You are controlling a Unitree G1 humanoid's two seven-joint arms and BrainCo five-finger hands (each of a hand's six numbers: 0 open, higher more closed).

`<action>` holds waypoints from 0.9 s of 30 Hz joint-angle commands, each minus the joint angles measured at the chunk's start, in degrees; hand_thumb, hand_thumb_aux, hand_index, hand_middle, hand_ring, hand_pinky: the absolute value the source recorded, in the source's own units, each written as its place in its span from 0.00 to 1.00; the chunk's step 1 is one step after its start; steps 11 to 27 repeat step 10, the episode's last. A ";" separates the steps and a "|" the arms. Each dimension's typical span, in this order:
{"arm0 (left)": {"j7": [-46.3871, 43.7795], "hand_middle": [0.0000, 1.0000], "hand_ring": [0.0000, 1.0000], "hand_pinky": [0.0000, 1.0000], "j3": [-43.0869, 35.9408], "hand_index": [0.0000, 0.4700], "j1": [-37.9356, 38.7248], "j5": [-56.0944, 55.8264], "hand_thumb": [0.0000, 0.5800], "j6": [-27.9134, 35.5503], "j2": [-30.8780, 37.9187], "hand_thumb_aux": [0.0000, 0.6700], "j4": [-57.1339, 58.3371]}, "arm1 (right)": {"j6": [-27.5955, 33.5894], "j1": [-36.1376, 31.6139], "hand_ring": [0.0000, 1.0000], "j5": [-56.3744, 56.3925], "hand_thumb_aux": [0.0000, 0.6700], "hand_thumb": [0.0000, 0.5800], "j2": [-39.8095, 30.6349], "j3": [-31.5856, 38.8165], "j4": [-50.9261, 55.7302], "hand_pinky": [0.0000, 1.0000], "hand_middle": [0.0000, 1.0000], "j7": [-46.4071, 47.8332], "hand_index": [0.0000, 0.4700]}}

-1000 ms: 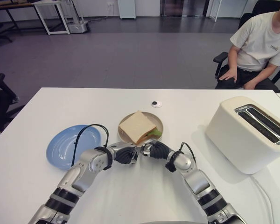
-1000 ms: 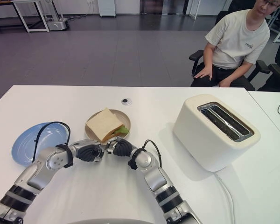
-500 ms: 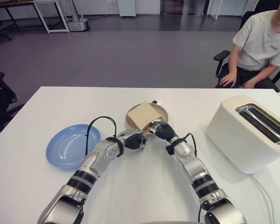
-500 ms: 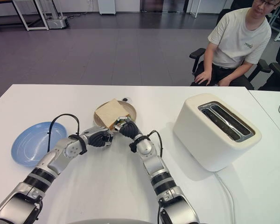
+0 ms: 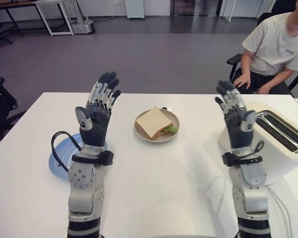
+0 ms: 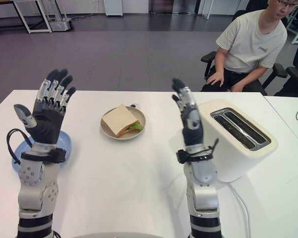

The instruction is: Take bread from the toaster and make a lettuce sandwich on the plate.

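**White table, sandwich on the plate, both hands up and open**

A white table runs across the front of a room with a dark grey floor. Near the middle of the table, toward its far edge, sits a small tan plate. The sandwich lies on it, with a pale slice of bread on top, turned so one corner points away from the robot. Green lettuce sticks out from under the slice on its right side. Just behind the plate, a small black-and-white disc lies on the table.

At the right stands a cream toaster, its two long slots facing up. A pale cord trails from it toward the near edge. At the left lies a blue plate, partly hidden by the left forearm, and a black cable loops over it from the wrist.

The left hand is held upright above the table on the left, fingers spread and pointing up, gripping nothing. The right hand stands upright in front of the toaster's left end, fingers spread, also gripping nothing. Both hands are well apart from the sandwich, which sits between them.
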 commanded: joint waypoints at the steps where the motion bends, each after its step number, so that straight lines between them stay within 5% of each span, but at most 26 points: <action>1: -0.72 0.00 0.00 0.00 -1.18 0.00 5.86 0.89 0.00 0.27 -0.73 0.00 -0.77 | 0.31 5.38 0.00 3.69 0.00 0.00 -1.62 -3.83 0.07 0.00 0.00 1.50 0.00; 10: -1.76 0.00 0.00 0.00 -0.94 0.00 7.73 5.15 0.00 -3.86 -1.36 0.00 12.52 | -11.12 10.01 0.00 -0.47 0.00 0.00 0.12 0.55 15.39 0.00 0.00 3.45 0.00; 27: -1.76 0.00 0.00 0.00 -0.94 0.00 7.73 5.15 0.00 -3.86 -1.36 0.00 12.52 | -11.12 10.01 0.00 -0.47 0.00 0.00 0.12 0.55 15.39 0.00 0.00 3.45 0.00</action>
